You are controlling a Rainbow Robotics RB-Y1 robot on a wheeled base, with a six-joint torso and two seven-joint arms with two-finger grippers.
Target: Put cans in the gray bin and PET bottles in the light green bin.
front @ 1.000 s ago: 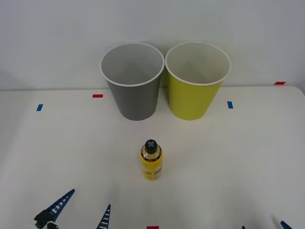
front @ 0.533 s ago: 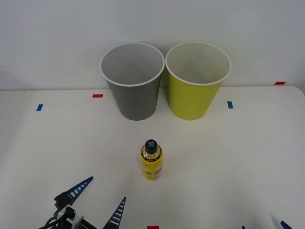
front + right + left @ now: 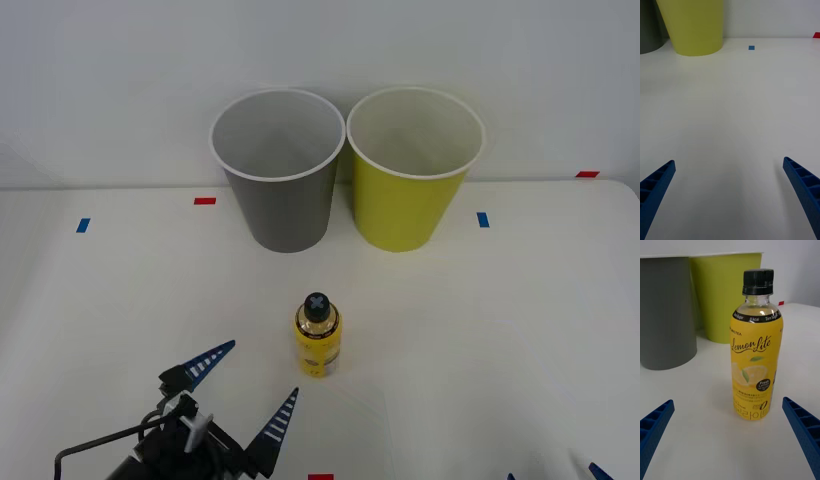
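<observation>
The left gripper (image 3: pixel 245 392), fingers spread, has advanced from the frame's lower left toward the upright PET bottle (image 3: pixel 318 336) at centre; grasp appears imminent, light green bin (image 3: pixel 412 190) upper right

Overhead front view, two low wrist views
</observation>
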